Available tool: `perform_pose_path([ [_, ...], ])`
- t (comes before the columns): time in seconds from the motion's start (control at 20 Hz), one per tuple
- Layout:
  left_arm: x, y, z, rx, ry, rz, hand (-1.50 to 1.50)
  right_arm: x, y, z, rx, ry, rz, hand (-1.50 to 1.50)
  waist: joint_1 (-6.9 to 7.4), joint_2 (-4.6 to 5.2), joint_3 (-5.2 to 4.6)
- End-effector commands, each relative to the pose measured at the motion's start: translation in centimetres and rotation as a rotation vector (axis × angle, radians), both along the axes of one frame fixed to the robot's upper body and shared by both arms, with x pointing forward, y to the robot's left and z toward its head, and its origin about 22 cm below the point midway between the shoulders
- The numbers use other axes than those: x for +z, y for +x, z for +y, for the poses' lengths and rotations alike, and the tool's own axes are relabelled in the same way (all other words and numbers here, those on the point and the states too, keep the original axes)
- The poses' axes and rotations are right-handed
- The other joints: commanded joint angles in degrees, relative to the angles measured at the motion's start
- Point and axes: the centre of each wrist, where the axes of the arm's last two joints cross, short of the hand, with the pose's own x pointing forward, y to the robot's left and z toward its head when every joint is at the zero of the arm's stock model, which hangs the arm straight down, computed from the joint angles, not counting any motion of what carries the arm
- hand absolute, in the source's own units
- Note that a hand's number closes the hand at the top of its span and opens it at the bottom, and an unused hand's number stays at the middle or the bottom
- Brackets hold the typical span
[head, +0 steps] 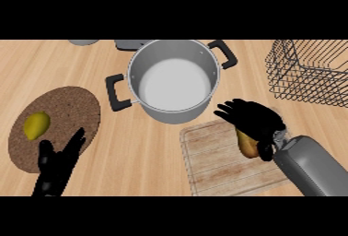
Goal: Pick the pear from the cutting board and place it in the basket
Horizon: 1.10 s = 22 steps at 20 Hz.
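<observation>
While over the cutting board (224, 161), right hand (255, 120) open above the pear (247, 144); left hand (58, 168) open.

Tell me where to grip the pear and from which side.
Grip the pear across its middle, from above and the right. It lies lengthwise on the cutting board, and the right hand is already over it.

pear (247, 144): yellow-brown, lying on its side, under right robot hand's (253, 120) outstretched fingers | cutting board (217, 161): pale wood, below that hand | basket (309, 73): dark wire, beyond it
</observation>
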Motion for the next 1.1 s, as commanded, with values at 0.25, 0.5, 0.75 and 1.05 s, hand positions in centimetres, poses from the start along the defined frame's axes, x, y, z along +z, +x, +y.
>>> perform_pose_path([
  [0.25, -0.8, -0.8, 0.6, 0.022, -0.012, 0.063, 0.0, -4.2, -0.7, -1.8, -0.003, -0.026, 0.015, -1.5, -0.16, 0.31, -0.49],
  [0.5, -1.2, -0.1, -0.1, 0.019, -0.002, 0.053, 0.0, -4.3, -0.8, -1.6, -0.001, -0.027, 0.012, -1.5, -0.32, 0.28, -0.51],
  [0.75, -1.1, -2.0, 0.6, 0.01, -0.02, 0.068, 0.0, -3.4, 1.5, 0.8, -0.027, -0.004, 0.005, -1.5, 0.13, 0.3, -0.5],
  [1.05, -1.0, -0.2, 0.4, 0.023, -0.006, 0.054, 0.0, -3.8, 0.3, -1.2, 0.135, -0.051, -0.085, 1.5, -0.27, 0.27, -0.51],
])
